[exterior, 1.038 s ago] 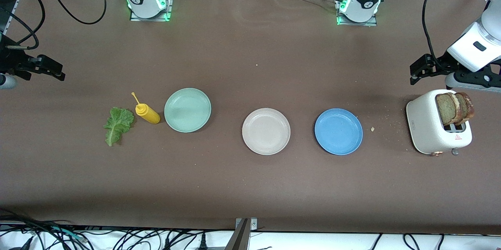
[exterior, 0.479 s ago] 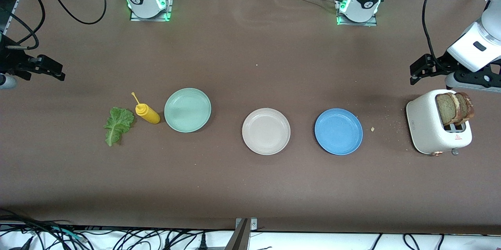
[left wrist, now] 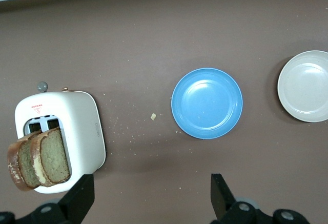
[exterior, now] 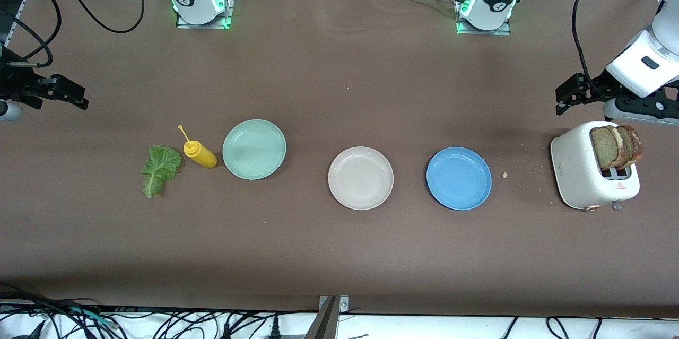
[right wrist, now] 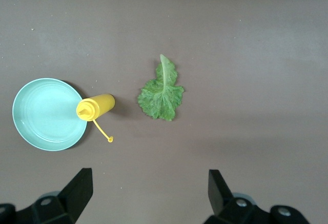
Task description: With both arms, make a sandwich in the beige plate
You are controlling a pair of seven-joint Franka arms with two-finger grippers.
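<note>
Hovering wide open and empty, the left gripper (left wrist: pixel 148 201) hangs over the table beside the white toaster (exterior: pixel 583 174) holding two bread slices (exterior: pixel 615 146). The right gripper (right wrist: pixel 146 196), equally spread and empty, hangs near the lettuce leaf (exterior: pixel 159 169). Between the mint-green plate (exterior: pixel 254 149) and blue plate (exterior: pixel 459 178) sits the bare beige plate (exterior: pixel 360 178).
</note>
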